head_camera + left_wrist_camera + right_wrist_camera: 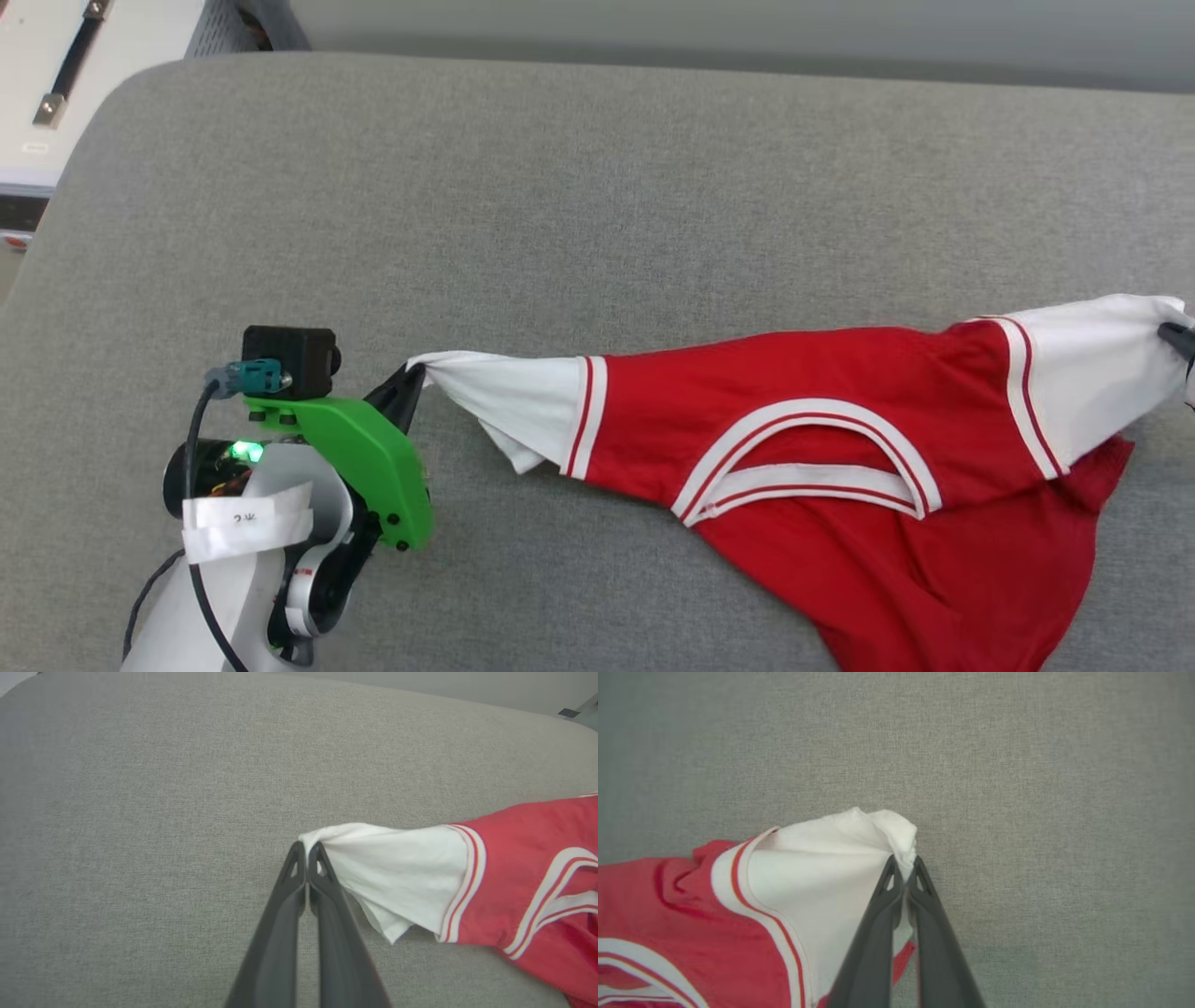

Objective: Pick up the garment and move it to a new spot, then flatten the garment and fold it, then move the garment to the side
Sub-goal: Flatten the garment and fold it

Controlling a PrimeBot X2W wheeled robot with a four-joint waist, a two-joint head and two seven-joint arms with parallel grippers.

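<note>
The garment (840, 448), a red jersey with white sleeves and striped trim, lies stretched across the grey cushion between my two grippers. My left gripper (411, 378) is shut on the tip of the white sleeve at its left end; in the left wrist view the gripper (307, 848) pinches that sleeve (397, 868). At the right edge of the head view, my right gripper (1178, 334) pinches the other white sleeve. The right wrist view has that gripper (905, 862) shut on the bunched sleeve (822, 868). The red body sags toward the lower right, collar facing up.
The grey fabric cushion (560, 205) spreads wide behind and to the left of the garment. A white unit with a black strap (65, 65) stands beyond the cushion's far left corner. The cushion's rounded far edge (653, 70) runs along the top.
</note>
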